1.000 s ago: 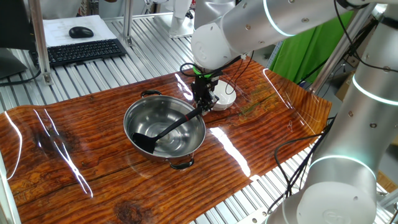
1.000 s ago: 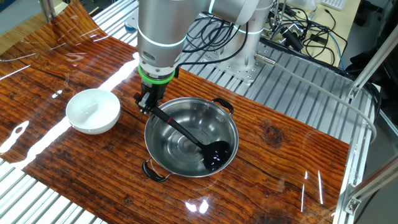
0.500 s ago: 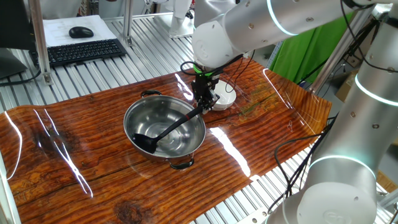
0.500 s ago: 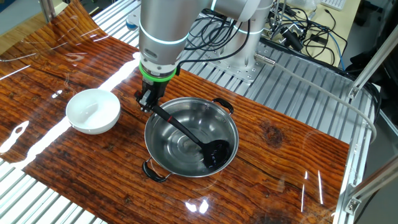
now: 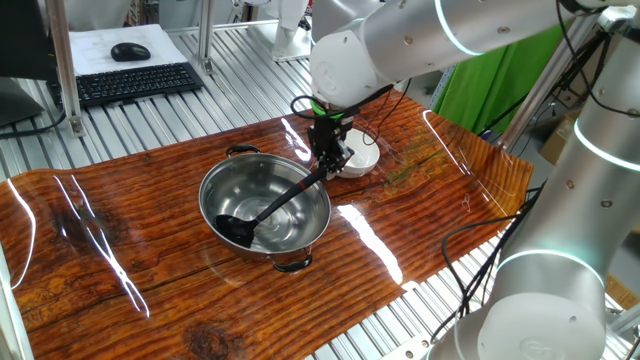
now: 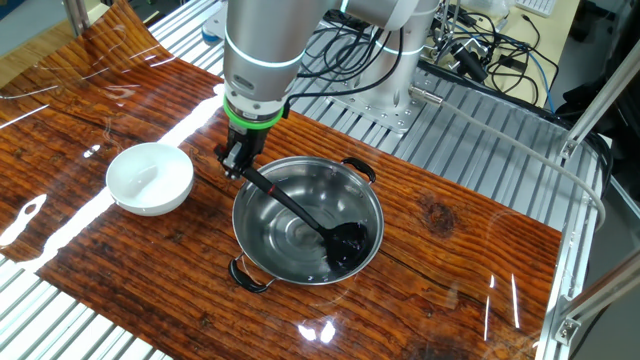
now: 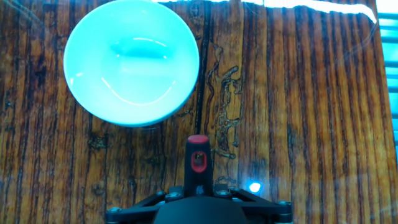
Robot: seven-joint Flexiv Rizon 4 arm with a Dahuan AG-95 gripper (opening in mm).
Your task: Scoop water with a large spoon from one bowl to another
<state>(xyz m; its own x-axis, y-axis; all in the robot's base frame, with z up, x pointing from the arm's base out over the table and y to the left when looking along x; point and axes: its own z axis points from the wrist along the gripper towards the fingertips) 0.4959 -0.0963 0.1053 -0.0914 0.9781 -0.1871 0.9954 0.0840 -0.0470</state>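
This is looking like a robotics lab rather than a kitchen: a grey robot arm [image 5: 400, 45] is standing at a slatted aluminium bench [image 5: 240, 85] that is carrying only a glossy wood-grain sheet [image 5: 120, 250] as a tabletop. A keyboard [image 5: 135, 82] and mouse [image 5: 130, 52] are sitting at the bench's far end, loose cables [image 6: 480, 50] are trailing behind the arm's base, and a green screen [image 5: 500, 70] is hanging behind.

ladle [image 6: 300, 213]: scoop end a touch higher inside the steel bowl [image 6: 262, 237] | gripper [image 6: 236, 163]: risen slightly with the handle
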